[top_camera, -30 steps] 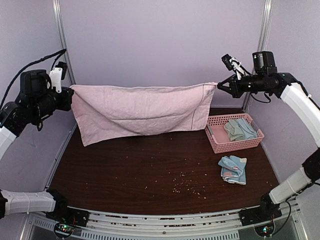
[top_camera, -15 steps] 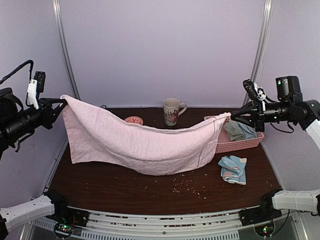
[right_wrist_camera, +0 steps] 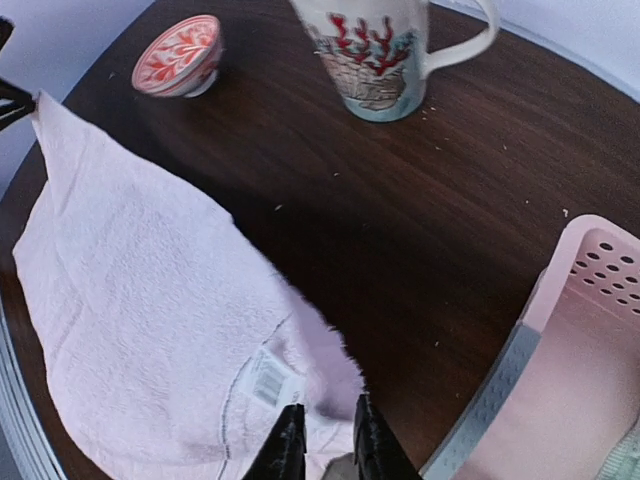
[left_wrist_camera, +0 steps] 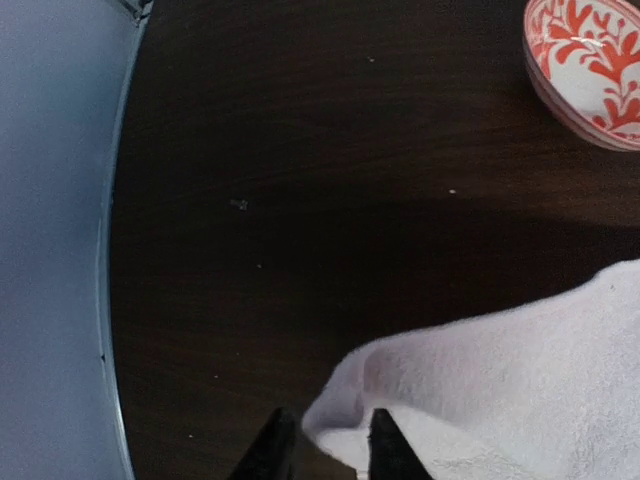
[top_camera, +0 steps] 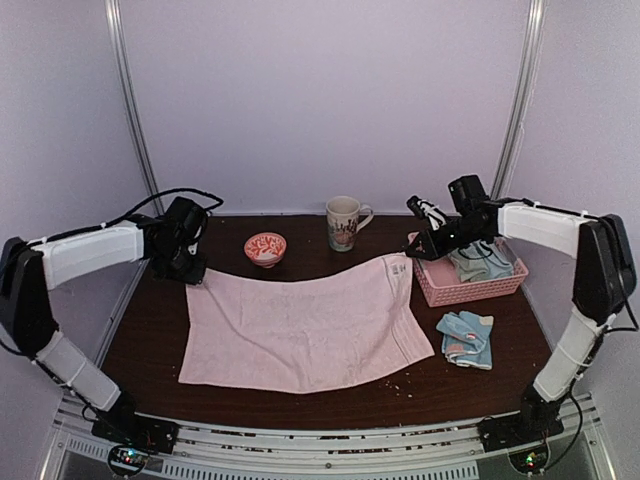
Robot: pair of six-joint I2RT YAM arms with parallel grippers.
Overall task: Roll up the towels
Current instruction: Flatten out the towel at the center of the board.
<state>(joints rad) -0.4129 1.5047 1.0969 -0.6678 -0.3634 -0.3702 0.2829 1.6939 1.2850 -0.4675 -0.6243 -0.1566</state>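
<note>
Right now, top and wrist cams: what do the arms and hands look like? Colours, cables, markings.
The left arm and right arm have white link covers with black joint housings. A black cable loops loose above the left arm. The left hand and right hand have black, tapered fingers; a white part sits by the right wrist. No markings legible.

Dark brown wooden table (top_camera: 150,330). Carries at centre a large pale pink cloth towel (top_camera: 300,330), spread flat. Holds at 11 o'clock a small red-and-white patterned bowl (top_camera: 265,247), at 12 a cream patterned mug (top_camera: 342,222), at 2 a pink plastic lattice basket (top_camera: 440,290), at 4 a folded light blue towel with pink-white patches (top_camera: 467,338). Shows pale crumbs (top_camera: 400,381) near 5.
</note>
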